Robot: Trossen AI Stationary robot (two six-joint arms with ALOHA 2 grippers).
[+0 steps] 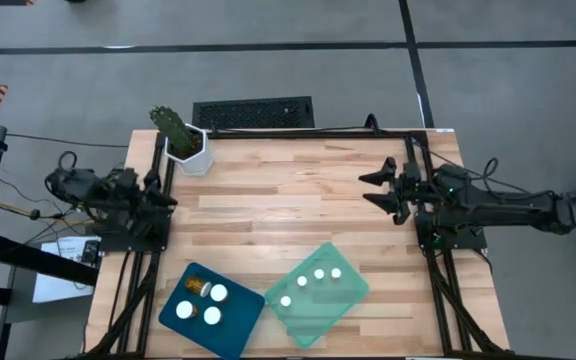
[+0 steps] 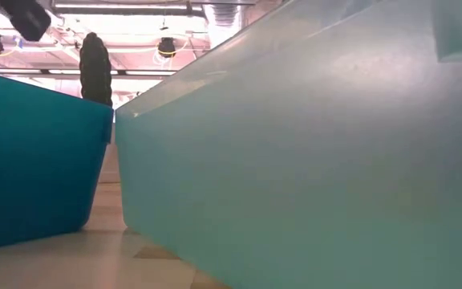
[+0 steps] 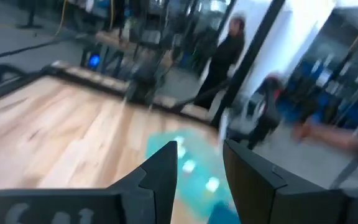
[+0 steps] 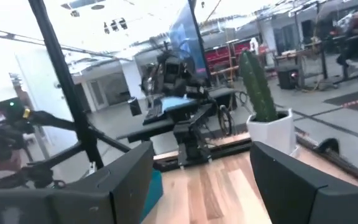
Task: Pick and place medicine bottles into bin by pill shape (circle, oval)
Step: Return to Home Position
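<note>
Several medicine bottles with white caps stand in a dark blue bin (image 1: 236,330) and a teal bin (image 1: 343,300) at the table's near edge. In the blue bin three stand upright (image 1: 219,293) and one amber bottle (image 1: 198,288) lies on its side. The teal bin holds several upright ones (image 1: 319,273). My left gripper (image 3: 201,168) is drawn back over the table's left edge (image 1: 165,195), its fingers a little apart with nothing between them. My right gripper (image 1: 366,189) hangs over the right side, pointing left, wide open (image 4: 201,155) and empty.
A white pot with a cactus (image 1: 188,145) stands at the far left corner. A black grate (image 1: 253,112) lies beyond the far edge. Bare wood (image 1: 278,210) lies between the two grippers. A person (image 3: 229,50) stands in the room beyond the table.
</note>
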